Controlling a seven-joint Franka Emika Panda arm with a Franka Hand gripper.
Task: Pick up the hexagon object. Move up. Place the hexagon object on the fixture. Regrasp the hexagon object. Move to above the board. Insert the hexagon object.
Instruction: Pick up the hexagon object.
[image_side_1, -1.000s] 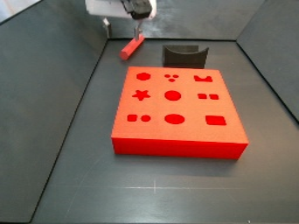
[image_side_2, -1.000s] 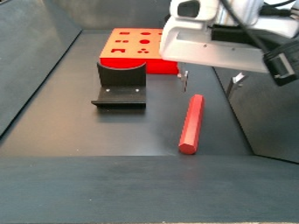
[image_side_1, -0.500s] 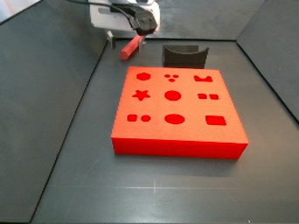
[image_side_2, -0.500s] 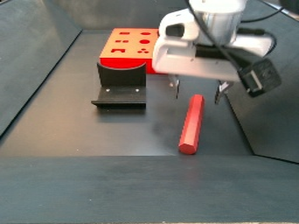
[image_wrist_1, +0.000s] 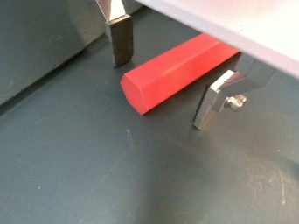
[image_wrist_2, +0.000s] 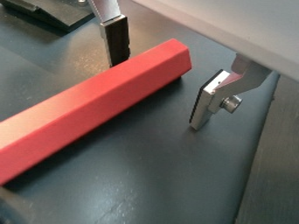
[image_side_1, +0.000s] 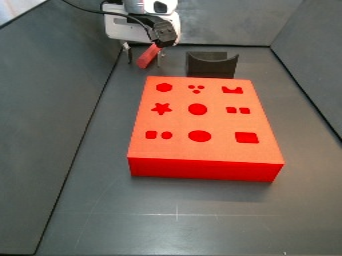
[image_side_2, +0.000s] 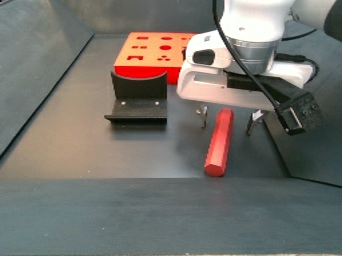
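Note:
The hexagon object, a long red rod, lies flat on the dark floor in both side views. My gripper is open and low over it, a finger on each side of the rod's end. In both wrist views the rod lies between the silver fingers with a gap on both sides. The gripper holds nothing. The red board with shaped holes lies mid-floor. The dark fixture stands next to the board, off to one side of the rod.
Dark walls enclose the floor; one wall runs close beside the rod and the gripper. The fixture also shows behind the board in a side view.
My gripper has come down from above the rod until its open fingers straddle the rod's end. The rod has not moved.

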